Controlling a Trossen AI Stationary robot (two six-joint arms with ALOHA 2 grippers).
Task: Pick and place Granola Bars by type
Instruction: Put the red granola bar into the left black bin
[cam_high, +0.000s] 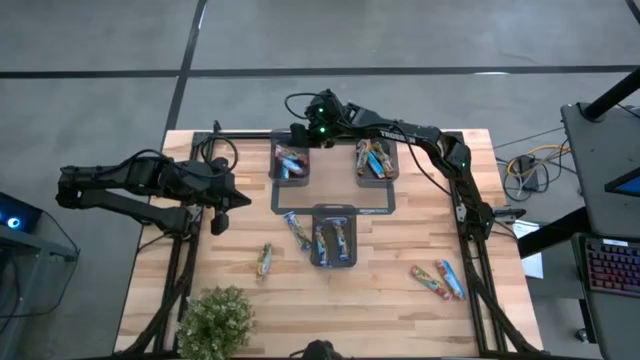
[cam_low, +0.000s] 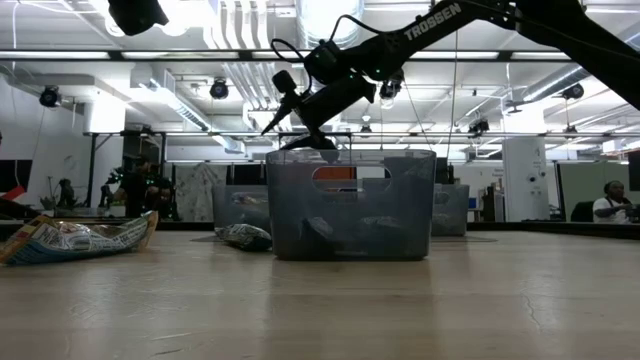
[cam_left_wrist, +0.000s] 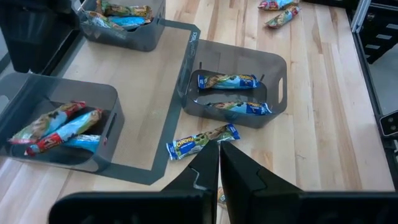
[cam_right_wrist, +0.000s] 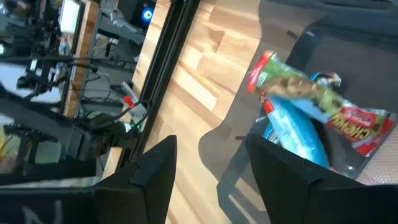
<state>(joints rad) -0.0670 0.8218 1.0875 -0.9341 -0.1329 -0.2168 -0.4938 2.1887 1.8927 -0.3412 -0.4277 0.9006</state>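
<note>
A grey concrete floor (cam_high: 90, 40) with dark seams surrounds the wooden table (cam_high: 400, 310) in the high view. At right stand a dark desk (cam_high: 600, 150) and a keyboard (cam_high: 612, 268) with red-lit keys. In the low view, ceiling ducts (cam_low: 240, 30) and strip lights fill the upper frame.

Two dark jointed arms, black cables looped along the links, white lettering (TROSSEN), green light at one wrist
</note>
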